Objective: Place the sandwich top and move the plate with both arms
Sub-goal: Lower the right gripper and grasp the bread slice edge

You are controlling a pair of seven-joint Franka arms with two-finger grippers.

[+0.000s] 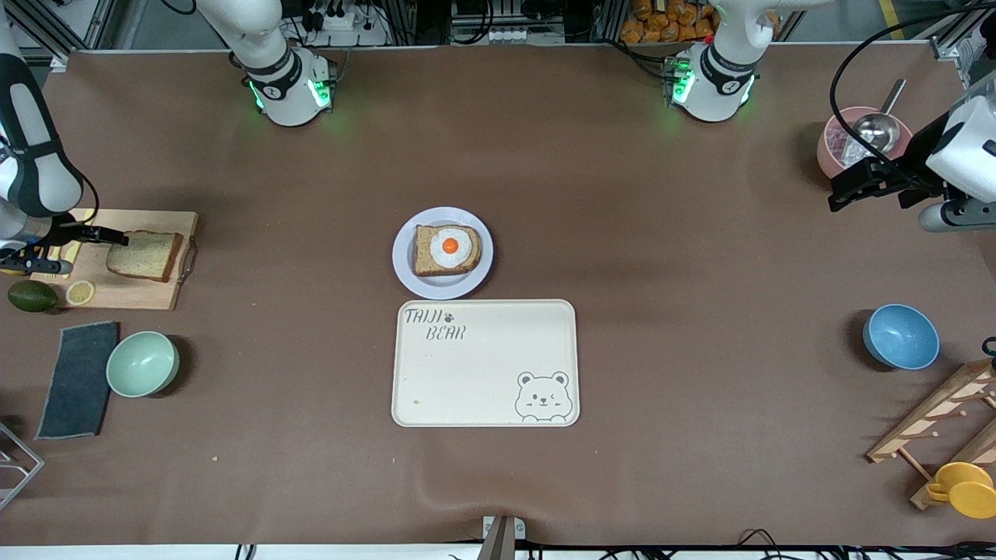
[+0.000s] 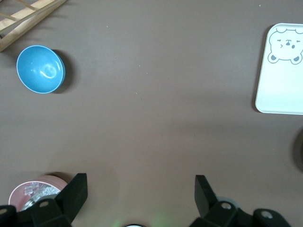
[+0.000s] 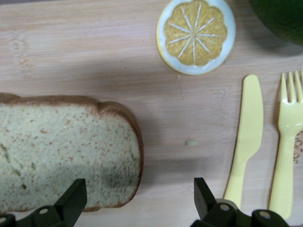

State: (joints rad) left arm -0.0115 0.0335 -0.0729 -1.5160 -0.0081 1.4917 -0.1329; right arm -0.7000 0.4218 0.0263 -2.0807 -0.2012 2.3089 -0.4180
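Observation:
The sandwich top (image 1: pixel 145 255), a bare wholegrain slice, lies flat on a wooden cutting board (image 1: pixel 136 295) at the right arm's end of the table. My right gripper (image 1: pixel 109 236) hangs open just above the slice's edge. In the right wrist view one finger is over the bread (image 3: pixel 61 151) and the other over bare board, with nothing held by the right gripper (image 3: pixel 139 201). The lavender plate (image 1: pixel 405 274) sits mid-table with an egg-topped slice (image 1: pixel 446 249) on it. My left gripper (image 1: pixel 844 190) waits open above the table beside a pink bowl (image 1: pixel 836 148); the left gripper (image 2: pixel 141 198) holds nothing.
The cream bear tray (image 1: pixel 482 373) lies just nearer the camera than the plate. On the board are a lemon slice (image 3: pixel 195 35), a yellow knife (image 3: pixel 247 137) and a fork (image 3: pixel 286 151); an avocado (image 1: pixel 32 295) lies beside it. A green bowl (image 1: pixel 142 363), blue bowl (image 1: pixel 900 336) and wooden rack (image 1: pixel 934 420) stand nearer the camera.

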